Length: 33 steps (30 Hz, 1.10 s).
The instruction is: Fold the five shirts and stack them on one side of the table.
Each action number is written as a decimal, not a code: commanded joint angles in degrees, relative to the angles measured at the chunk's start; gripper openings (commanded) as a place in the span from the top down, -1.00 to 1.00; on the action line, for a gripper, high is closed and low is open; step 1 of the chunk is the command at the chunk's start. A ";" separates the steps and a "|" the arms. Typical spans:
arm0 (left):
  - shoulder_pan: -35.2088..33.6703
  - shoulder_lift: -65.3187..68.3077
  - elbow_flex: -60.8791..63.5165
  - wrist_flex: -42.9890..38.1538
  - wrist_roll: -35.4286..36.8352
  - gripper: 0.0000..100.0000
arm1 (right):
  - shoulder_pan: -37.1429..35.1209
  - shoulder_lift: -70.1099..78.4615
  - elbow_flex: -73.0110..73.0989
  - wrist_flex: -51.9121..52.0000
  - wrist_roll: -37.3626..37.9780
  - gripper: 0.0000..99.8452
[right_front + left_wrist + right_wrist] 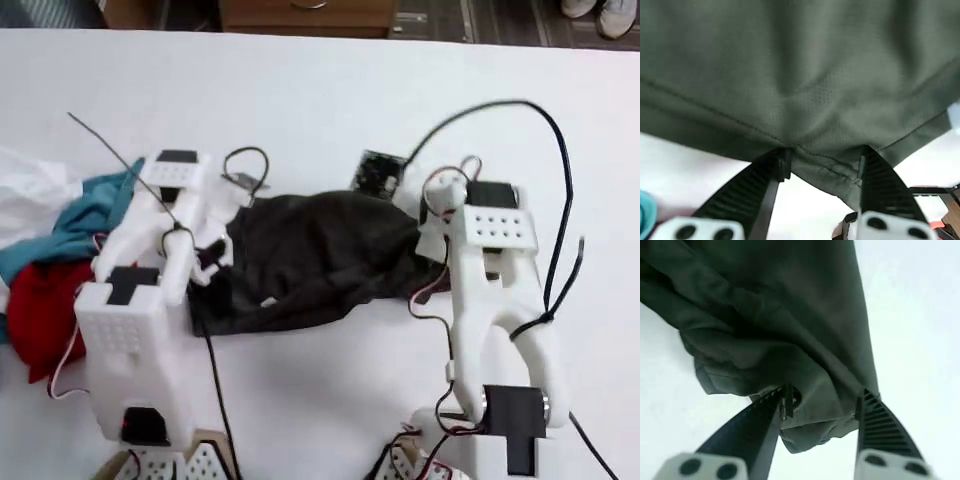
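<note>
Left jaws apart, straddling dark shirt (800, 75) hem — right jaws apart, straddling bunched corner.

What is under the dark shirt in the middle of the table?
At the edges of the dark shirt the white table shows, so it seems to lie straight on it. The cloth covers everything beneath; whether something small is hidden there cannot be seen.

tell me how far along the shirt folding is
Done: nothing looks folded or stacked. In hand: the dark shirt lies crumpled mid-table, its edges between the open fingers of the left gripper and right gripper. Left: that fold, plus the white, teal and red shirt heap at one end.
</note>
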 commanded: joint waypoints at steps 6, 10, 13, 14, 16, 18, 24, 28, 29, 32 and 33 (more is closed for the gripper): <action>2.46 0.00 1.98 1.49 0.35 0.51 | 6.37 -0.57 -2.64 12.53 3.87 0.64; 2.81 0.00 1.89 1.58 0.35 0.51 | 13.76 -0.04 -2.20 12.26 4.75 0.96; 2.81 -0.09 1.63 1.58 0.35 0.51 | 16.22 0.84 -0.26 10.86 6.15 0.93; 2.81 -0.09 1.54 1.58 0.35 0.51 | 16.13 1.36 0.70 10.07 7.38 0.96; 2.81 -0.09 1.54 1.58 0.35 0.51 | 14.64 2.86 3.25 7.69 8.18 0.96; 2.73 -0.09 1.71 1.58 0.35 0.51 | 13.05 4.70 5.27 5.14 8.35 0.96; 2.64 -0.09 2.07 1.58 0.35 0.51 | 8.84 7.87 5.71 -4.35 8.26 0.96; 2.46 -0.09 2.07 1.58 0.35 0.51 | 6.37 7.87 2.90 -4.62 7.38 0.96; 2.46 -0.09 2.07 1.58 0.35 0.51 | 6.11 7.96 1.93 -4.88 6.24 0.96; 2.46 -0.09 2.07 1.58 0.35 0.51 | 4.88 8.48 -0.53 -5.32 4.31 0.96; 2.46 -0.09 2.07 1.58 0.35 0.51 | 4.26 8.48 -0.62 -5.93 4.31 0.96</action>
